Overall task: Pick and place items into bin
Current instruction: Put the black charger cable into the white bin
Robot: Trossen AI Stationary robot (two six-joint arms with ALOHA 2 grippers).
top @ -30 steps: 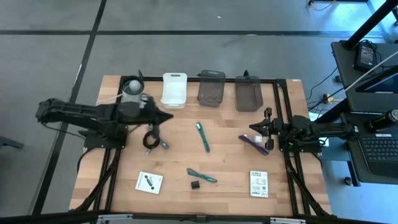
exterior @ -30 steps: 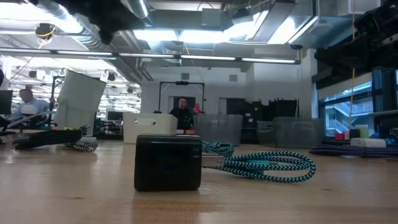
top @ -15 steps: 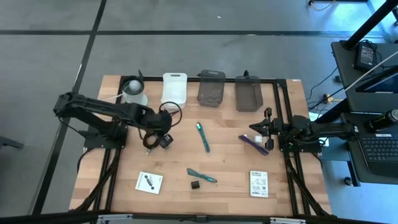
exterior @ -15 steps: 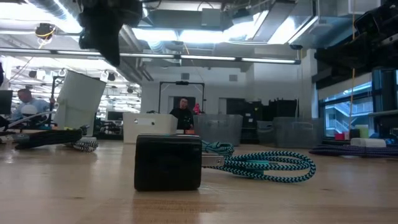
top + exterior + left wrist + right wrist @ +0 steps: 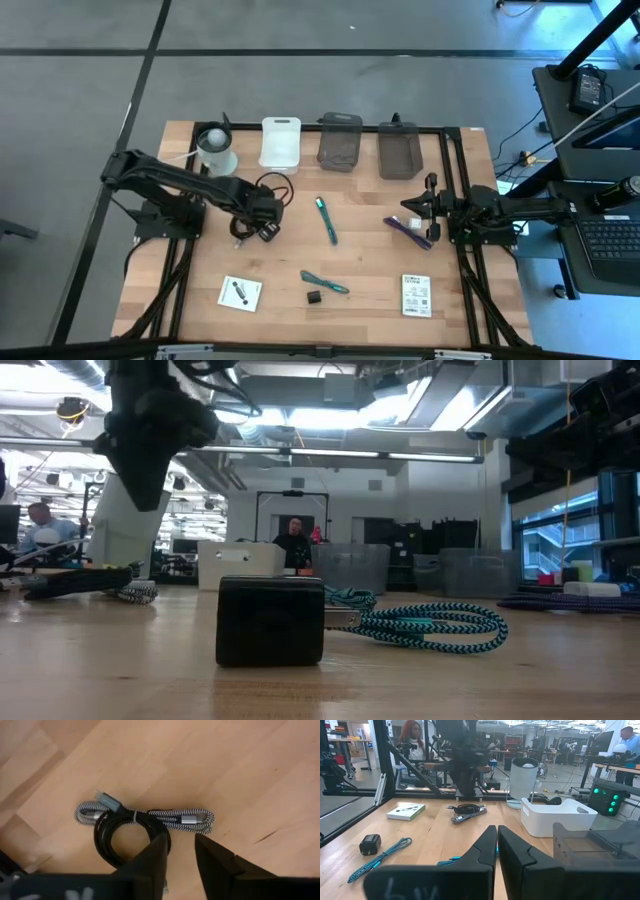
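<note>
While my left hand (image 5: 180,852) hangs just above the black coiled cable (image 5: 131,827) on the worktop (image 5: 360,270), fingers slightly spread and gripping nothing, my right hand (image 5: 408,207) waits with fingers pressed together by the purple strip (image 5: 408,230). Teal cable (image 5: 325,219) lies mid-worktop.

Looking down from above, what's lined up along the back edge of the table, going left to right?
White cylinder → white bin → dark mesh bin → second dark bin.
</note>
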